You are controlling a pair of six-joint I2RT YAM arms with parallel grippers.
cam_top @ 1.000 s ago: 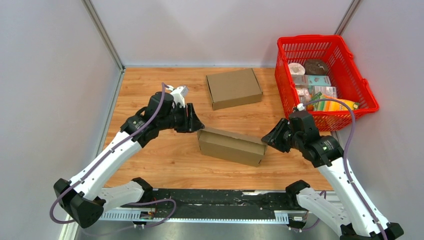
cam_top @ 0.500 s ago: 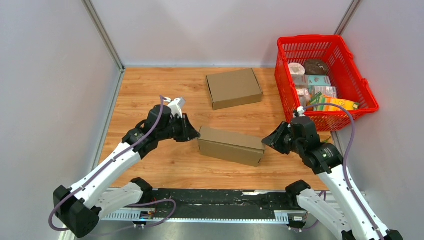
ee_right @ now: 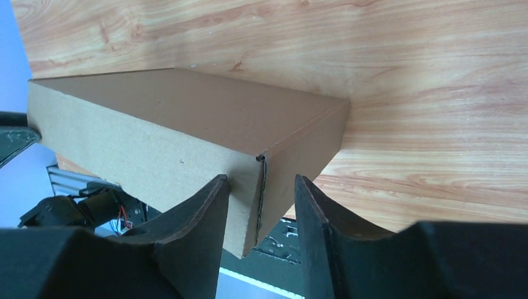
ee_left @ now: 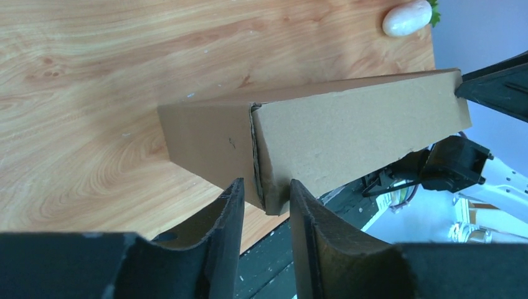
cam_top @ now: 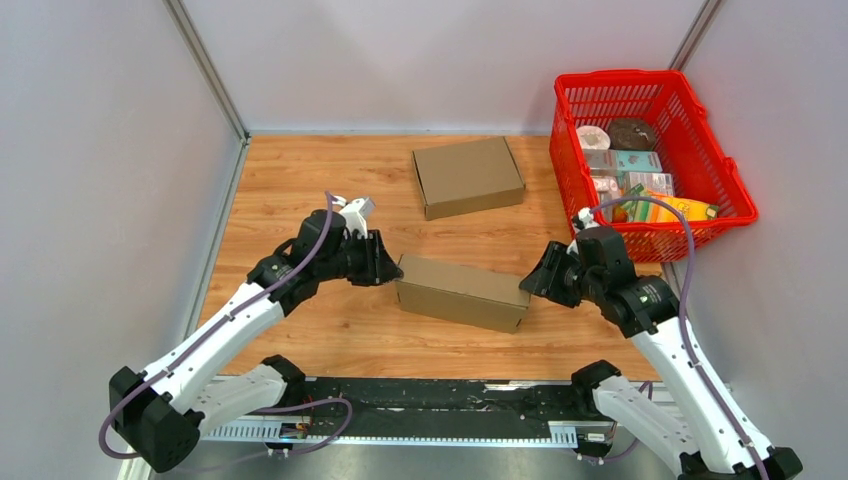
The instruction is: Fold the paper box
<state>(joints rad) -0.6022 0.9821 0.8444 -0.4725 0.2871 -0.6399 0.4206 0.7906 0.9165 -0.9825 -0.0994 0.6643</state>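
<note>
**Left arm** (cam_top: 240,312): reaches from the near left corner of the counter (cam_top: 320,175) toward its middle.

**Left jaws:** apart, set at the left end of the cardboard box (cam_top: 462,292). In the wrist view the two dark fingers (ee_left: 221,240) straddle the upright corner edge where the end panel meets the long side. A gap shows on either side of that edge, so nothing is clamped.

**Cardboard box:** lies closed in the middle of the counter, nearer the near edge than the far one. Its long axis runs left to right, slightly skewed, so the right end sits closer to the near edge.

**Second box** (cam_top: 468,177): brown, flat and closed, near the far edge, behind the first and well apart from it.

**Right arm** (cam_top: 668,345): comes in from the near right corner.

**Right jaws:** apart, at the right end of the cardboard box. The fingers (ee_right: 199,237) stand either side of that end's corner edge without closing on it.

**Red basket** (cam_top: 620,76): at the far right corner, holding assorted packaged goods.
</note>
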